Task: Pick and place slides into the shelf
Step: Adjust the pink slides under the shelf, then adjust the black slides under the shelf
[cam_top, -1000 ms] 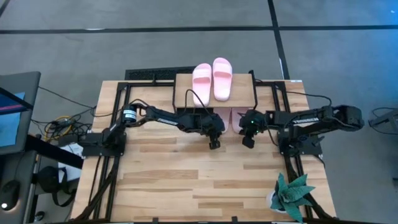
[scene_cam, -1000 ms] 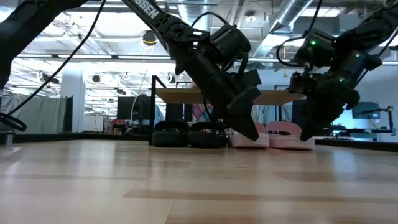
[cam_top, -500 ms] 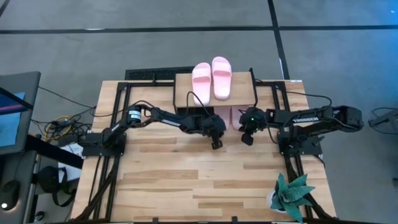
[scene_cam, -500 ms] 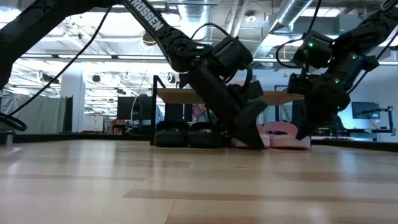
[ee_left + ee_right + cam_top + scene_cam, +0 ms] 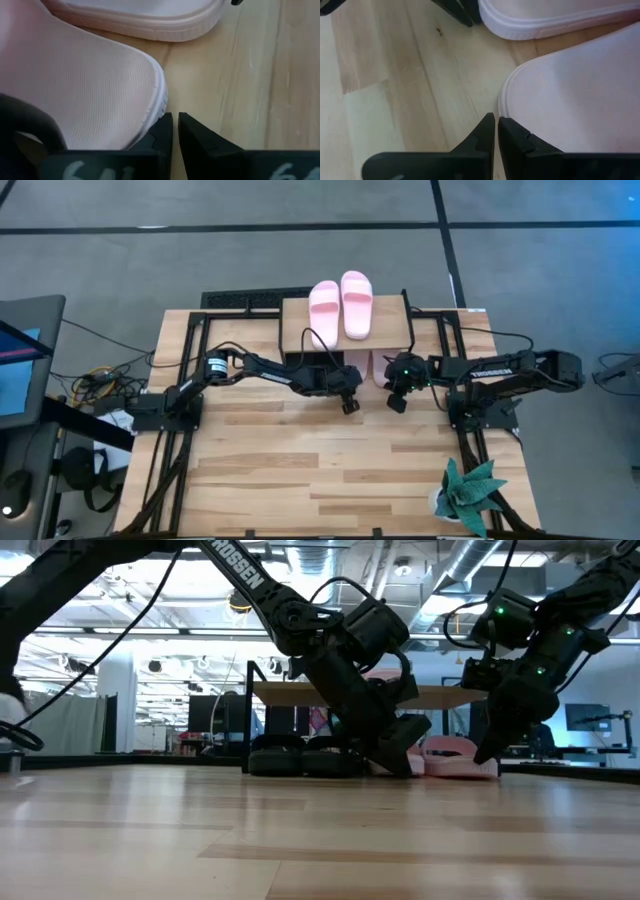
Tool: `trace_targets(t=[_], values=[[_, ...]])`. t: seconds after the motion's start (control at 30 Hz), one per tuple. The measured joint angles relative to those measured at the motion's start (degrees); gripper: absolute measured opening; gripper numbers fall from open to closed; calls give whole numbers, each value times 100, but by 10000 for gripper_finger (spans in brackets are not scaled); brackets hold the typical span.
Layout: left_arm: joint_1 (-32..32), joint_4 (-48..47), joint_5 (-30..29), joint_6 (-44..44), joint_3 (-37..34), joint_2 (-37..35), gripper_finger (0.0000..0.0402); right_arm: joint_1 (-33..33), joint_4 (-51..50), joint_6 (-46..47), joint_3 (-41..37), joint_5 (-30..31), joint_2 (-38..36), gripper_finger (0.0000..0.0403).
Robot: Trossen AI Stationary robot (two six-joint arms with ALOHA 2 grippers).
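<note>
Shelf (image 5: 300, 320) stands at the far middle of the desk (image 5: 300, 470), light-wood top on thin black legs.

On its top board: one pair of pale pink slides (image 5: 342, 306), side by side and touching. Long axes run front to back across the board. The toes point to the far side.

Under the board, low view: two black slides (image 5: 300, 758) on the desk at the left half, and two more pink slides (image 5: 455, 755) at the right half, near ends sticking out past the shelf's front edge. These also lie with long axes front to back. In the high view only the pink ends (image 5: 378, 367) show between the two arms.

Left gripper (image 5: 349, 403): down at the desk just in front of the shelf, beside the near end of one lower pink slide. Fingers (image 5: 162, 132) nearly closed, a thin slit between them, nothing in it. Left wrist view shows the slide's rounded sole edge (image 5: 100, 95) just beside the fingertips; contact cannot be told.

Right gripper (image 5: 397, 402): also low, in front of the other lower pink slide. Fingers (image 5: 512, 137) nearly closed on nothing. Slide's rim (image 5: 570, 95) sits right beside the tips.

Potted plant (image 5: 468, 495) at the desk's near right corner.
</note>
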Motion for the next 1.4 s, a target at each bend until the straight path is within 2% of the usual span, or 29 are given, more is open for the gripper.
trace_targets(t=[0.47, 0.77, 1.23, 1.4], values=[[26, 164, 145, -91, 4, 0, 21, 3, 162, 92, 0, 177, 0, 1], [-62, 73, 579, -49, 9, 0, 21, 239, 116, 78, 0, 232, 0, 1], [-391, -2033, 561, 296, -95, -624, 21, 802, 300, 119, 56, 109, -24, 1], [-470, -2017, 508, 86, -473, -810, 21, 1092, 650, 120, 180, 35, -26, 1]])
